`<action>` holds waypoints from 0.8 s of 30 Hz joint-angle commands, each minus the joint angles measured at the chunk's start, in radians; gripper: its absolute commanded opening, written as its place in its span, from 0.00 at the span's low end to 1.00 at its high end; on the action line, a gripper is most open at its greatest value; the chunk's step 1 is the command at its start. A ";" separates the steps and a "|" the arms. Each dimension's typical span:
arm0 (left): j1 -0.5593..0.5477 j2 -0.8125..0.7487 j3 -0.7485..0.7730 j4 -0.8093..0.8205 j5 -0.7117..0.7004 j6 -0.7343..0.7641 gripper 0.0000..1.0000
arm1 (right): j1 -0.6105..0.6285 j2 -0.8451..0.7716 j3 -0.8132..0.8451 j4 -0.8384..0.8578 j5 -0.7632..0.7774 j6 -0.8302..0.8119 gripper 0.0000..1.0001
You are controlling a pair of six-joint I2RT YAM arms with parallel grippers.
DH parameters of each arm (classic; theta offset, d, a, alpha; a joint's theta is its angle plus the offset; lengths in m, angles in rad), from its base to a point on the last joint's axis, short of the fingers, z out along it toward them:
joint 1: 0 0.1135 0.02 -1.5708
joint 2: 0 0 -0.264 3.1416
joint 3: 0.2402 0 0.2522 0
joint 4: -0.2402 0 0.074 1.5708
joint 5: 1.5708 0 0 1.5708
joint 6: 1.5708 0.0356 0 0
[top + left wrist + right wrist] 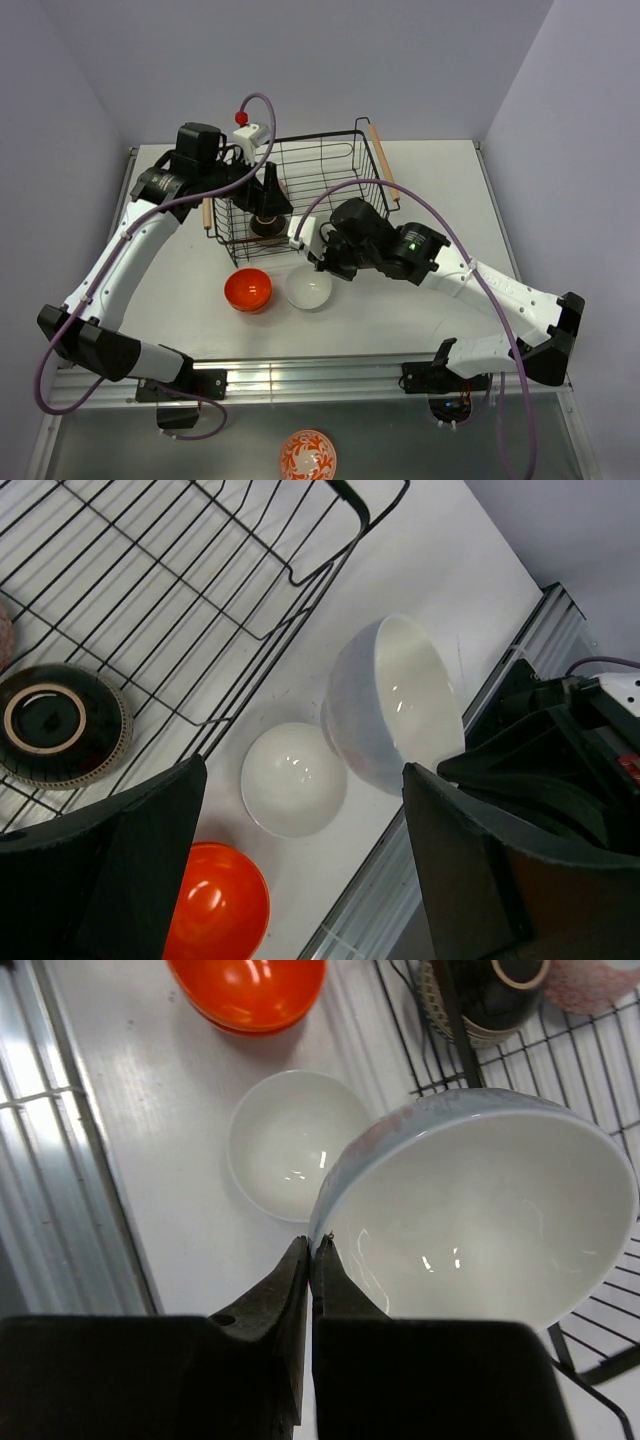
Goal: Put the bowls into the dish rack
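Observation:
The black wire dish rack stands at the back of the table. A dark patterned bowl lies in its near left corner, with a pinkish bowl beside it. My left gripper hangs open and empty over that corner. My right gripper is shut on the rim of a white bowl, held tilted above the table just in front of the rack. On the table sit another white bowl and a glossy orange bowl.
An orange-and-white patterned bowl lies below the table's near edge. An aluminium rail runs along that edge between the arm bases. The rack's wooden handles stick out at its short ends.

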 commanded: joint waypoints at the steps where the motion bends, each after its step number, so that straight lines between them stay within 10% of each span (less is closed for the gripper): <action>1: -0.015 -0.040 -0.030 0.052 -0.050 -0.051 0.85 | 0.003 -0.030 0.037 0.087 0.129 -0.055 0.00; 24: -0.256 0.115 0.072 0.042 -0.343 -0.102 0.72 | 0.063 0.047 0.096 0.019 0.234 -0.060 0.00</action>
